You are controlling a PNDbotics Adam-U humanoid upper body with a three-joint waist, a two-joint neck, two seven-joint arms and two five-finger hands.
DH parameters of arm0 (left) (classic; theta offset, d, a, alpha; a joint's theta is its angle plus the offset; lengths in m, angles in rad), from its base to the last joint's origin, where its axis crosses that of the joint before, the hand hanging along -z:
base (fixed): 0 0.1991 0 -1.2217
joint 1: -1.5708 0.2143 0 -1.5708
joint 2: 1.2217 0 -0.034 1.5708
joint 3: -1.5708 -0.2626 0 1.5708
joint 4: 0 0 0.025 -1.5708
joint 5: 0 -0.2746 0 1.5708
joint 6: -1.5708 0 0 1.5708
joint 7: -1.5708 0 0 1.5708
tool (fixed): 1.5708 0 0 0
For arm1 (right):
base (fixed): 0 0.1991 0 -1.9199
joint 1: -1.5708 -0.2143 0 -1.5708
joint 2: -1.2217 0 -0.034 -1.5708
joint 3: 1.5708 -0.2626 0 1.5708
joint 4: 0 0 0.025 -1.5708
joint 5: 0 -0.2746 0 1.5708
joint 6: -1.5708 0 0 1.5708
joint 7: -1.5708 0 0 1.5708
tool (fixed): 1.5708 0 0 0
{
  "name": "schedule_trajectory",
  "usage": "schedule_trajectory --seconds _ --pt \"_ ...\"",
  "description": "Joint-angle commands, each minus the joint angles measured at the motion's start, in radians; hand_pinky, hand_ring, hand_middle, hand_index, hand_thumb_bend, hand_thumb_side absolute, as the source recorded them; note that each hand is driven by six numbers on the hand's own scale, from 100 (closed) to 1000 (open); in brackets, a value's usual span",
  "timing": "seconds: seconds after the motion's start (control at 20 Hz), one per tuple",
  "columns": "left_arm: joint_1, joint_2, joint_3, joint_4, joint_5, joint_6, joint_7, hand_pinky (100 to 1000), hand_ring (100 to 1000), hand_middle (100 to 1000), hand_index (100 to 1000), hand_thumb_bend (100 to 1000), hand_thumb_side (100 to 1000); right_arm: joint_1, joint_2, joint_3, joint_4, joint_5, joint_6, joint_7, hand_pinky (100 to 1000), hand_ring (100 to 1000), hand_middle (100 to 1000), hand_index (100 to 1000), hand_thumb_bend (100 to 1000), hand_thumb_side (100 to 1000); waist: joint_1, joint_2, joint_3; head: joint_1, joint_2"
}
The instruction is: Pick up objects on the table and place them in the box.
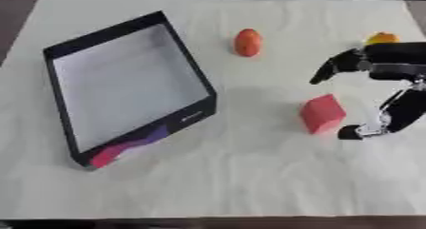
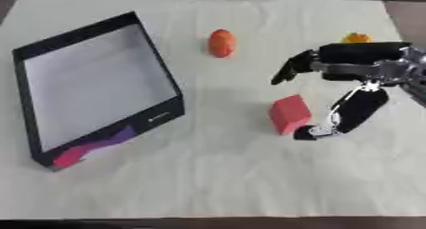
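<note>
Reaching in from the right side of the frame, my right hand (image 2: 349,88) is hanging beside the red block (image 2: 289,114) at centre right, with fingers and thumb spread apart and holding nothing. One fingertip is sitting just beside the block's lower right corner; whether it is touching cannot be determined. The upper fingers are extending above and to the right of the block, apart from it. My left hand is not appearing in either view.

Task progress, as a judgement: the black-walled, pale-floored shallow box (image 1: 193,66) at left is showing no loose object on its floor, so no placement appears done. A red and purple patch is showing at its lower corner; its nature cannot be determined. Three items are remaining on the cream table covering (image 1: 249,185): the red block, an orange-red egg-shaped object (image 1: 247,42) at upper centre, and a small orange-yellow object (image 1: 382,37) at upper right, partly hidden behind my hand.

Clearances: the block is lying well apart from the box, with bare covering between them. The box's right wall is standing across that route, so a carried item is likely needing lift over the rim. The egg-shaped object is lying near the box's upper right corner, apart from the route.
</note>
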State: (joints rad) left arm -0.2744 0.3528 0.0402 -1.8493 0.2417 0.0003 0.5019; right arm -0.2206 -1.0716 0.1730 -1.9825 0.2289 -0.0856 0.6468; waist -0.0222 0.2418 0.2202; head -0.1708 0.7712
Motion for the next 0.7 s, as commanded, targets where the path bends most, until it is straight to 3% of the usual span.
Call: schedule_trajectory --seconds 0.05,0.7 --pt "-0.015 0.022 0.005 -0.012 0.002 0.001 -0.001 704 631 769 826 312 637 -0.014 -0.008 -0.006 -0.018 0.017 0.023 -0.002 881 838 814 877 502 475 -0.004 0.008 0.001 -0.004 -0.001" --pt "-0.018 0.013 0.007 -0.013 0.006 0.002 0.001 705 629 769 825 308 645 -0.037 0.022 0.012 -0.018 0.09 0.095 -0.032 874 825 796 862 489 444 0.003 0.035 0.007 -0.01 -0.001"
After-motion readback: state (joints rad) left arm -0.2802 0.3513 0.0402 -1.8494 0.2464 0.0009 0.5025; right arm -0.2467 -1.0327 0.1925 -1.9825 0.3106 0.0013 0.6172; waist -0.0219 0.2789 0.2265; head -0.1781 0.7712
